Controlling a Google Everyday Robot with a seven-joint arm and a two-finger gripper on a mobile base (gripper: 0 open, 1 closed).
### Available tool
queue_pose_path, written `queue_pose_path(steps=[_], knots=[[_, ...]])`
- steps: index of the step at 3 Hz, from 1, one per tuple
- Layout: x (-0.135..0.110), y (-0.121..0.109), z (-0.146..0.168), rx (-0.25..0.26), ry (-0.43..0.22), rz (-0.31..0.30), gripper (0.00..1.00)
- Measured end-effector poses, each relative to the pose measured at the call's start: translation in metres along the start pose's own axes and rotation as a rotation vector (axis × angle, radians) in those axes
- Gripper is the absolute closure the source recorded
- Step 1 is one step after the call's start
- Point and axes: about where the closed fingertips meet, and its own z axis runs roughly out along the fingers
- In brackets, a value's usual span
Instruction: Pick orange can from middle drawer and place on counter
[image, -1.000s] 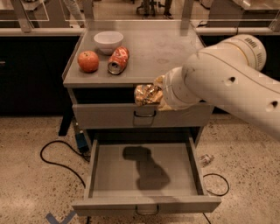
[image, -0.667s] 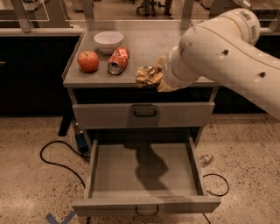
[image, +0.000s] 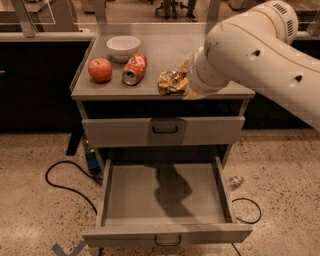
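The orange can (image: 169, 83), crumpled and gold-brown, is held by my gripper (image: 181, 80) just above the front edge of the counter (image: 170, 47), right of centre. The gripper is shut on the can, and my large white arm (image: 250, 55) comes in from the upper right and hides most of the gripper. The middle drawer (image: 130, 202) is pulled out wide below, with nothing on its grey floor but the arm's shadow.
On the counter's left stand a white bowl (image: 123, 46), a red apple (image: 100, 70) and a red-orange can (image: 134, 69) lying on its side. A shut drawer (image: 165, 131) sits above the open one. A black cable (image: 62, 182) and a small bottle (image: 234, 181) lie on the floor.
My gripper has lifted the orange can from in front of the shut drawer up and over the counter's front edge.
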Motion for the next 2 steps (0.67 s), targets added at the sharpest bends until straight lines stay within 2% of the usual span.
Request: queue_pose_path(steps=[1, 2], knots=[[0.038, -0.020, 0.034, -0.034, 0.064, -0.021, 1.00], [0.084, -0.048, 0.091, -0.094, 0.148, -0.040, 1.00]])
